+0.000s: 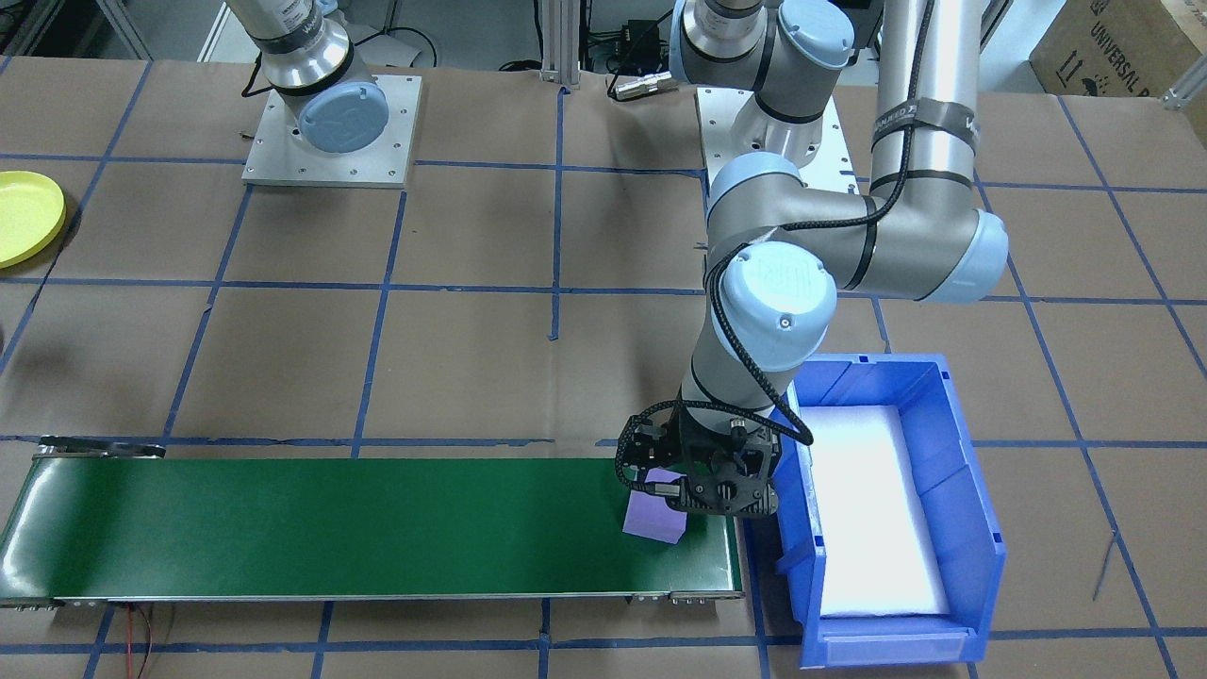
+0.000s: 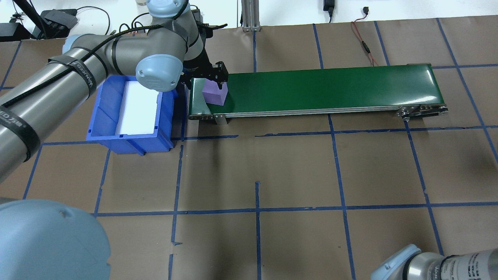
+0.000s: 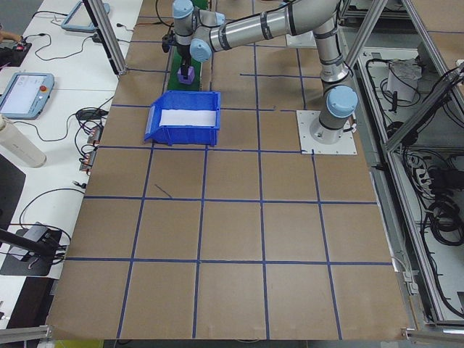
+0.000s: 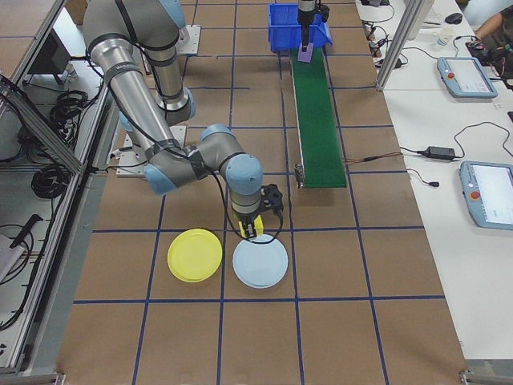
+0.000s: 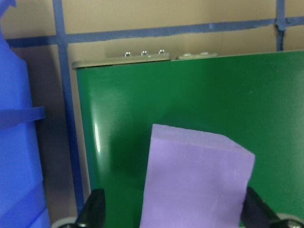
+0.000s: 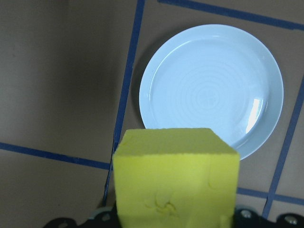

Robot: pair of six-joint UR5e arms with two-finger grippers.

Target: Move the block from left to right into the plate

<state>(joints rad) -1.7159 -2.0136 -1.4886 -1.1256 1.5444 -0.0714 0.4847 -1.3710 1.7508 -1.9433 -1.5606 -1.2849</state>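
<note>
The table (image 1: 566, 358) is covered in brown paper marked off by blue tape lines.

Front-facing view: a green conveyor belt (image 1: 330, 528) lies along the near edge, a blue bin (image 1: 952, 490) just beside its end. The left pincer (image 1: 693, 495) is down over a purple block (image 1: 653, 521) resting on the belt's bin end. The yellow plate (image 1: 26, 217) sits at the far side of the table, well apart from the belt.

Overhead view: the left pincer's fingers straddle the purple block; contact cannot be told.

Right side view: the right pincer (image 4: 250, 233) hangs well above the table beside a pale blue plate (image 4: 260, 261), which lies just beside the yellow plate.

Left wrist view: fingers apart, either side of the purple block.

Right wrist view: the right pincer is clamped on a yellow block (image 6: 175, 178), the pale blue plate beyond it.
</note>
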